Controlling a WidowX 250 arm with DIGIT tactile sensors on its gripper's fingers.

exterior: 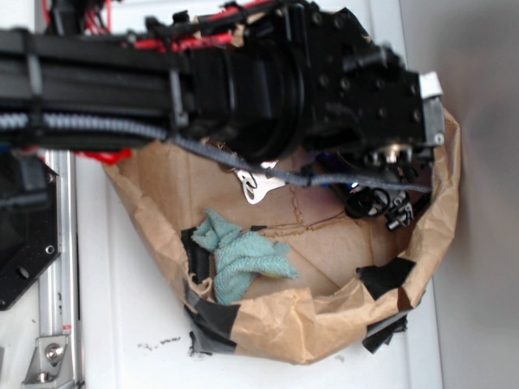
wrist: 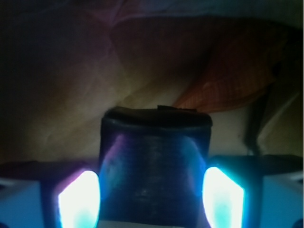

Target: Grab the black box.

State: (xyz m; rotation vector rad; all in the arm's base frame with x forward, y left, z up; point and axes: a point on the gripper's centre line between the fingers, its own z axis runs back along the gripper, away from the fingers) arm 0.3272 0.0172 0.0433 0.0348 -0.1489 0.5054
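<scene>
Black box sits between the hand's two glowing fingers inside the paper bag; grip looks closed on it, lift remaining.

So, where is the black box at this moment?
In the wrist view, the black box sits low in the centre, between the two glowing end effector fingers; the arm hides it in the exterior view.
</scene>
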